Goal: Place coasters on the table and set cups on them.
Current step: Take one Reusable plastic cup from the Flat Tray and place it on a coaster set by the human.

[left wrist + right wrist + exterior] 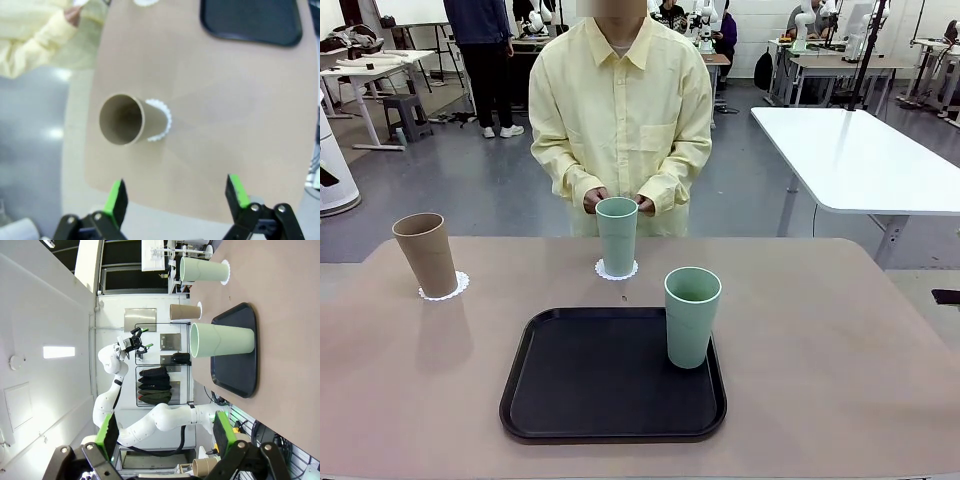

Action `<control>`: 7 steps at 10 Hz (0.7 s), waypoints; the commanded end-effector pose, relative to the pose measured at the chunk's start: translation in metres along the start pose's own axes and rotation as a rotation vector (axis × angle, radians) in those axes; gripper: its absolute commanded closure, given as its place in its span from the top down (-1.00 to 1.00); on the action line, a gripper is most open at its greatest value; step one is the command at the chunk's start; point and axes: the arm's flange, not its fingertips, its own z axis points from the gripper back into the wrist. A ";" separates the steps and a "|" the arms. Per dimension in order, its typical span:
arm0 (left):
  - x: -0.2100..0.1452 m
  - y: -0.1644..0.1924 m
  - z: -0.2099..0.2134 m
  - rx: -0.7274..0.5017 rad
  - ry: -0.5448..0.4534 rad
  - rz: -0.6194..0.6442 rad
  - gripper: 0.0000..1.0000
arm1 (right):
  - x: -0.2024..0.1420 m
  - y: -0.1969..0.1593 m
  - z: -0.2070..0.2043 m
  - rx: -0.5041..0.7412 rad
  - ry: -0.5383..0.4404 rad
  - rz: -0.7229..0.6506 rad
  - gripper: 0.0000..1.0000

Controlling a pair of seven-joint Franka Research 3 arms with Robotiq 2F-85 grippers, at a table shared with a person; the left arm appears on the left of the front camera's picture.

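Two of three placements were judged done: the brown cup (426, 254) was seen on a coaster (448, 291) at centre left of the front view, and a mint cup (617, 236) on a second coaster (617, 271) at upper centre, by the person's hands (595, 199). The other mint cup (691, 316) was seen on the black tray (590, 390), lower centre of the table (820, 350), so it was judged still to be placed. The left gripper (176, 191) and right gripper (166, 427) were spread wide and empty.

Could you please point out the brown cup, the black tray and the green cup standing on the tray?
brown cup (428, 258): front view, middle of its side wall.
black tray (590, 380): front view, bare floor.
green cup on the tray (691, 325): front view, middle of its side wall.
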 end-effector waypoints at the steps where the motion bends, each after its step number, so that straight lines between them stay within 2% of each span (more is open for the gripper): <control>1: -0.004 0.005 0.003 -0.020 0.006 -0.013 1.00 | 0.000 0.001 0.000 0.013 0.001 0.009 1.00; 7: -0.004 0.005 0.003 -0.020 0.006 -0.013 1.00 | 0.000 0.001 0.000 0.013 0.001 0.009 1.00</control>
